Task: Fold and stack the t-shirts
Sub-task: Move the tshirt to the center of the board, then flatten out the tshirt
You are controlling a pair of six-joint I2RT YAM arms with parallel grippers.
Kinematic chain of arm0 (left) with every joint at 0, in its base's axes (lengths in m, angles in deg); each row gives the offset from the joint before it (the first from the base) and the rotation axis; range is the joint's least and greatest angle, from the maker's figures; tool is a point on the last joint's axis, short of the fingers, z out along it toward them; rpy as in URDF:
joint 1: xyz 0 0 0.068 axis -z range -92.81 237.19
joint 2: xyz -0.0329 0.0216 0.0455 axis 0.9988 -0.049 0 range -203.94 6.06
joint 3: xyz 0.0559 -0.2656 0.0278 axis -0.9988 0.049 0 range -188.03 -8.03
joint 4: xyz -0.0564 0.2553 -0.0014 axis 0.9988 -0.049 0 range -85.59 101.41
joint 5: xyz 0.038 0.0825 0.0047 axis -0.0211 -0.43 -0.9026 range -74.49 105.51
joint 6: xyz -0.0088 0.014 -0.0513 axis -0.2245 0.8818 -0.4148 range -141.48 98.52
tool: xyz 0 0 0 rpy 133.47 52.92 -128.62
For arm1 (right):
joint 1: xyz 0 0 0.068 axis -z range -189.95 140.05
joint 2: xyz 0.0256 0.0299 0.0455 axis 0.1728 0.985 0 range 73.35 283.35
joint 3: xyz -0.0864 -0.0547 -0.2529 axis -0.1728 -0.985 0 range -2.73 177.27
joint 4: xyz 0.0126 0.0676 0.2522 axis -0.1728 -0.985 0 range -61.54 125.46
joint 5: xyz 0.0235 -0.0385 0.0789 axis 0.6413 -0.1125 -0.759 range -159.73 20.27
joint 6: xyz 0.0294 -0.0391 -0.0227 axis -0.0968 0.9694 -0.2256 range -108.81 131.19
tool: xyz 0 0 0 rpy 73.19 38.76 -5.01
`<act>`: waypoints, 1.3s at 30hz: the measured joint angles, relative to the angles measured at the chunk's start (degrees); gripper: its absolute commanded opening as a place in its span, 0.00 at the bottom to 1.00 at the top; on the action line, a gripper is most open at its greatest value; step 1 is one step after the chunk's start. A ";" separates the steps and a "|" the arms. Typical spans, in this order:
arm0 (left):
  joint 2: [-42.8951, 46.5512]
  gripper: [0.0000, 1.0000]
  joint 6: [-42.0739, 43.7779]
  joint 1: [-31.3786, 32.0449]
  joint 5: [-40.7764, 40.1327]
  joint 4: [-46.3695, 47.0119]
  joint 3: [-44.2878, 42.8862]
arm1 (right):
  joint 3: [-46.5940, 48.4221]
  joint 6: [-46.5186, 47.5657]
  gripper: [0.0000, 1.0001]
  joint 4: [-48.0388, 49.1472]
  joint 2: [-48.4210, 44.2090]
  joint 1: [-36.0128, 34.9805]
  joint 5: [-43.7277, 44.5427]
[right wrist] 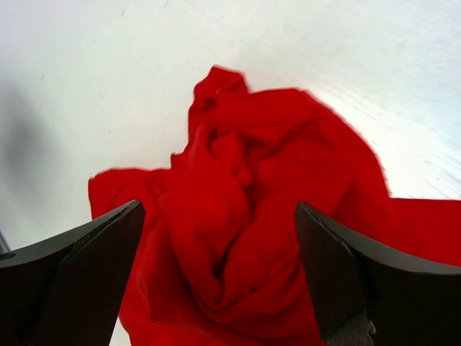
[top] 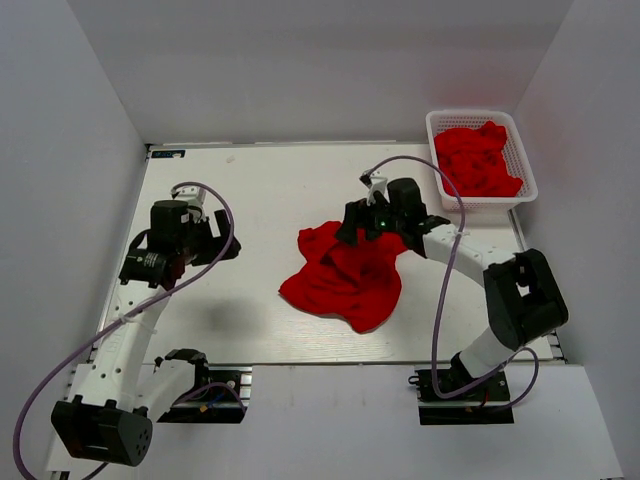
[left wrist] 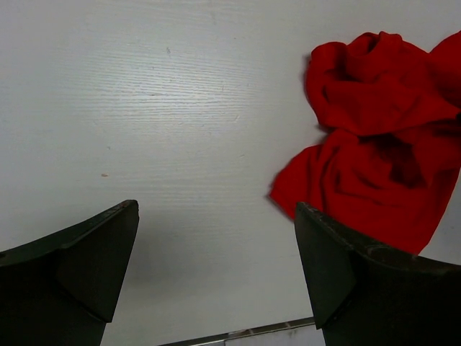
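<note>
Crumpled bright red soft-cloth t-shirt (top: 343, 275) heaped mid white table (top: 250, 200), not yet spread; more red shirts (top: 478, 160) bunched in white plastic mesh basket (top: 470, 113), far right.
Right gripper (right wrist: 217, 207) hangs over the heap, jaws wide apart, cloth below, nothing pinched. Left gripper (left wrist: 216, 209) also wide open and empty over bare table, left of the shirt and apart from it. Cloth looks light and limp, likely to sag and drag; better to pinch an outer edge or corner than the bunched middle. Hem and sleeves can't be told apart in the folds.
</note>
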 measured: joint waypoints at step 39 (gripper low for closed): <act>-46.12 0.99 2.21 30.47 2.32 14.91 -24.81 | -11.10 -17.55 0.90 -24.09 -25.59 9.35 36.59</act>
